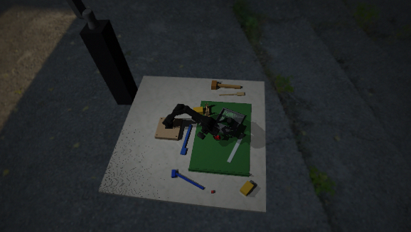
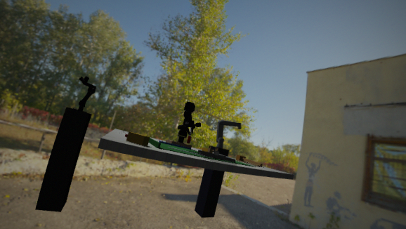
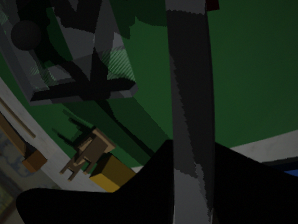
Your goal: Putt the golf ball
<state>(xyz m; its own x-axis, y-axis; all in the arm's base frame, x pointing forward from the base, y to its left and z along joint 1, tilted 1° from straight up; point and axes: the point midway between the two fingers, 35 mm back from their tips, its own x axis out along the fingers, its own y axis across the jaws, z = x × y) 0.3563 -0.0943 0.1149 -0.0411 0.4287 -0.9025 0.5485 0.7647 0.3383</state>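
Observation:
My gripper is shut on the putter, above the green mat. The putter shows in the wrist view as a long grey shaft between the black fingers, with a bit of red at the top edge. Its head is mostly out of that view. A dark, shadowed ball appears to lie inside the grey-edged raised frame. Shadow hides the ramp and whether the ball is still.
A yellow block and a small wooden chair stand near the frame. A blue bar, blue mallet, red cube, second yellow block and wooden mallet lie around the mat.

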